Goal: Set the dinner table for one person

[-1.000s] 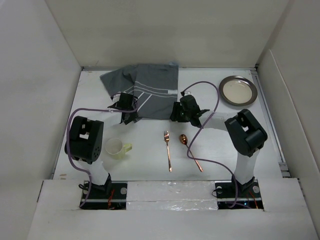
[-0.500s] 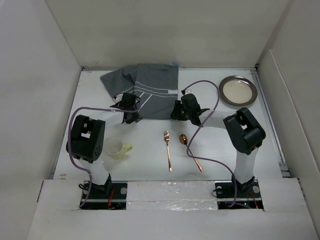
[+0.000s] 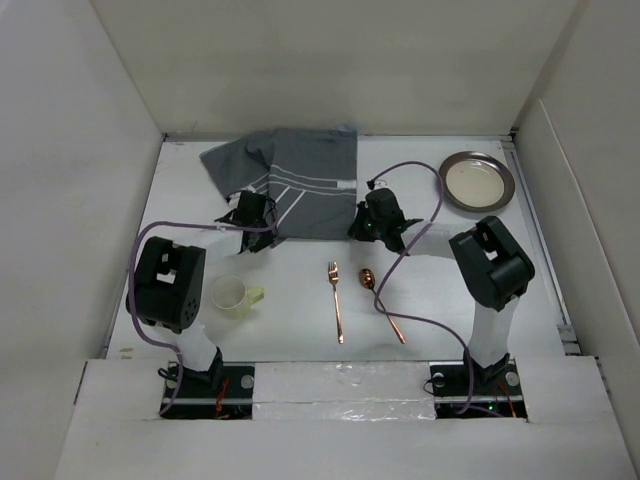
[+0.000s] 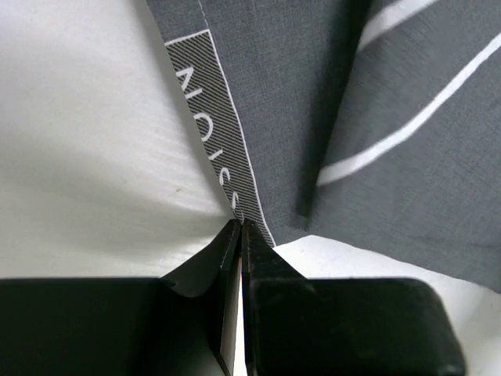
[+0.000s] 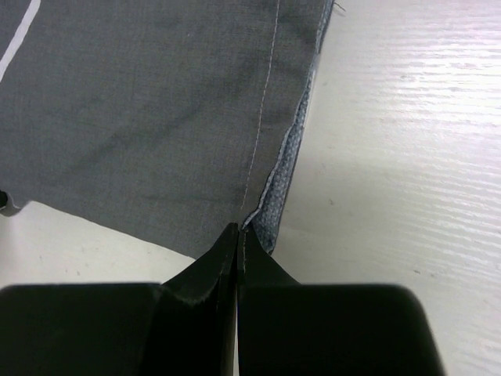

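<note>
The left gripper [image 4: 240, 227] and right gripper [image 5: 237, 231] have edged slightly apart, each clamped on a near corner of the mat [image 3: 305, 185] at 12 o'clock on the tabletop [image 3: 290, 312]; uneven pulling could slip that thin hem.

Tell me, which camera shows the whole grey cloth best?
The top external view: the grey cloth lies there whole, stripes and rumpled left side included. The left wrist view shows only a near corner with a lettered strip at the shut left jaws; the right wrist view only the other near corner at the right jaws.
</note>
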Robot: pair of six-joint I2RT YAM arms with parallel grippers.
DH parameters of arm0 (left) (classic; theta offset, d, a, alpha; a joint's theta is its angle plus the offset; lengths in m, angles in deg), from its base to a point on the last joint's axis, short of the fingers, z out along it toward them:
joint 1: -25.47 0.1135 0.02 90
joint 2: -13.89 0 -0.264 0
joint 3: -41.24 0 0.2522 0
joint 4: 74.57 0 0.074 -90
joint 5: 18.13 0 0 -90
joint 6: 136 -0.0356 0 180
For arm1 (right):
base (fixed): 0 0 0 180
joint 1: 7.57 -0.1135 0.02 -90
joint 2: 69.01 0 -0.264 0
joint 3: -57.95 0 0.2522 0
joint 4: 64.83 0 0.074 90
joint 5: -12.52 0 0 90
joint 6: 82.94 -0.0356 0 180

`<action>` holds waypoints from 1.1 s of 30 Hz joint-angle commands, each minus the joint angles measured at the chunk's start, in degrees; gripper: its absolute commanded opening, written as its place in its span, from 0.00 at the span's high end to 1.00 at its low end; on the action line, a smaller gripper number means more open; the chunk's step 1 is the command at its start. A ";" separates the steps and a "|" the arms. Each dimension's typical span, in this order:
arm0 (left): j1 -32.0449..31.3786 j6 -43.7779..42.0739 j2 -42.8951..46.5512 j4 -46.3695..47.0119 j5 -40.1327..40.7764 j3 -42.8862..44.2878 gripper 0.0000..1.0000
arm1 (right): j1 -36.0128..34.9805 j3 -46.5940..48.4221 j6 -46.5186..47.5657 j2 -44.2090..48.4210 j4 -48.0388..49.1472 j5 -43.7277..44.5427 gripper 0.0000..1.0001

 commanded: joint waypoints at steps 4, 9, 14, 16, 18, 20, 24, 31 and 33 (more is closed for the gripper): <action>3.73 -0.92 8.80 0.54 0.06 -3.19 1.00 | 3.10 -2.13 2.81 10.41 4.53 2.45 1.00; 4.97 -1.01 17.24 1.96 0.94 2.25 1.00 | 5.38 -1.17 6.40 18.93 0.86 2.98 1.00; 7.85 -2.32 18.66 -1.56 -1.76 17.36 1.00 | 7.93 5.58 9.49 29.39 -6.09 4.57 1.00; 10.14 -1.89 19.45 -2.09 -4.67 22.80 1.00 | 9.85 7.96 10.89 33.77 -9.52 4.65 1.00; 14.87 -0.22 21.29 -1.39 -12.29 27.19 1.00 | 12.57 12.52 12.12 37.47 -14.76 3.87 1.00; 15.86 0.04 21.73 -1.56 -14.78 28.35 1.00 | 14.43 13.59 12.30 39.32 -15.85 2.99 1.00; 17.63 0.13 22.79 -2.79 -16.02 32.32 1.00 | 18.73 18.16 13.01 42.41 -20.42 0.61 1.00; 17.63 0.66 21.03 -2.27 -15.76 37.86 1.00 | 25.69 25.73 12.48 40.39 -22.01 -5.71 1.00; 17.63 0.49 16.92 -2.44 -15.67 41.61 1.00 | 26.73 28.44 11.95 35.42 -21.05 -7.12 1.00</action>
